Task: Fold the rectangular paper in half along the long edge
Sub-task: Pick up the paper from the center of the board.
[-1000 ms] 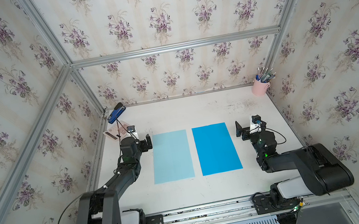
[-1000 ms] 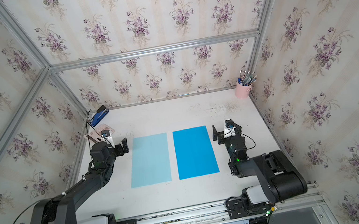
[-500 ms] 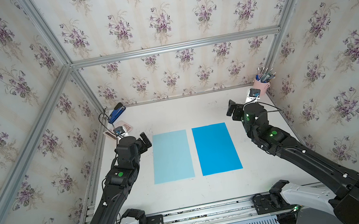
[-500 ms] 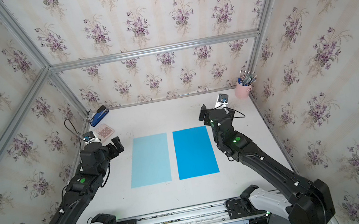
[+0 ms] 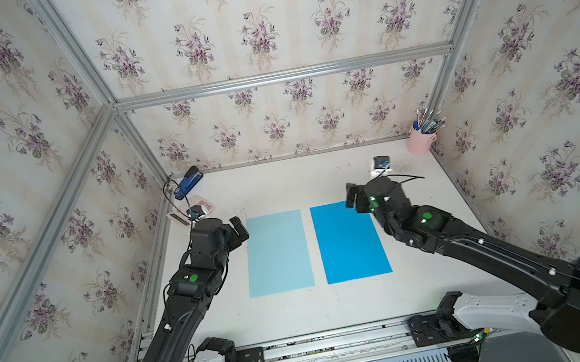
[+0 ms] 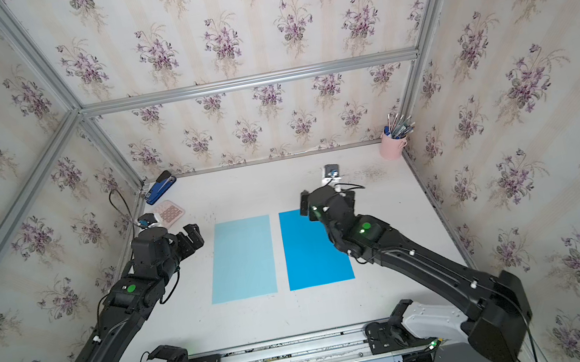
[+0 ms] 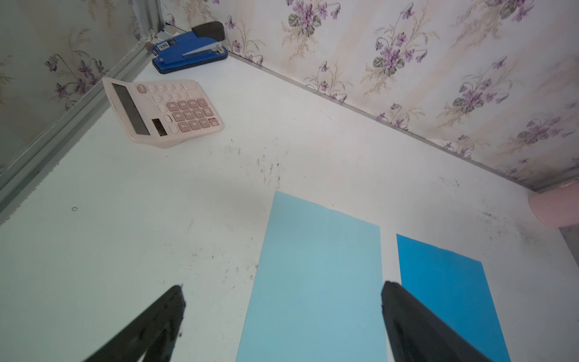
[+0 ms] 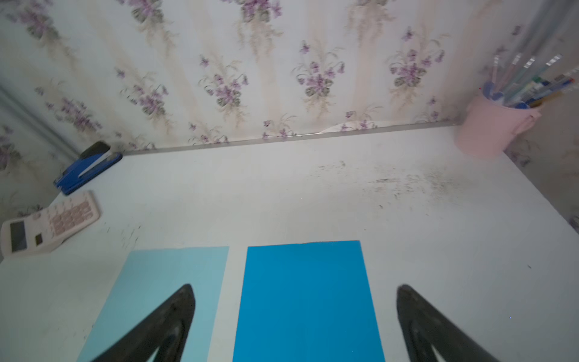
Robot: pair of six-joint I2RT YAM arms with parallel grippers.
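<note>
Left gripper (image 7: 282,286): I read the jaws as spread wide and empty, just left of the light blue paper's (image 5: 276,252) far-left corner. Right gripper (image 8: 295,286): likewise spread and empty, above the middle of the dark blue paper's (image 5: 350,243) far edge. Both sheets lie flat and unfolded, side by side mid-table (image 5: 281,187), with a narrow gap between. Far left: calculator (image 7: 166,109), stapler (image 7: 191,50). Far right: pink pen cup (image 5: 418,140).
</note>
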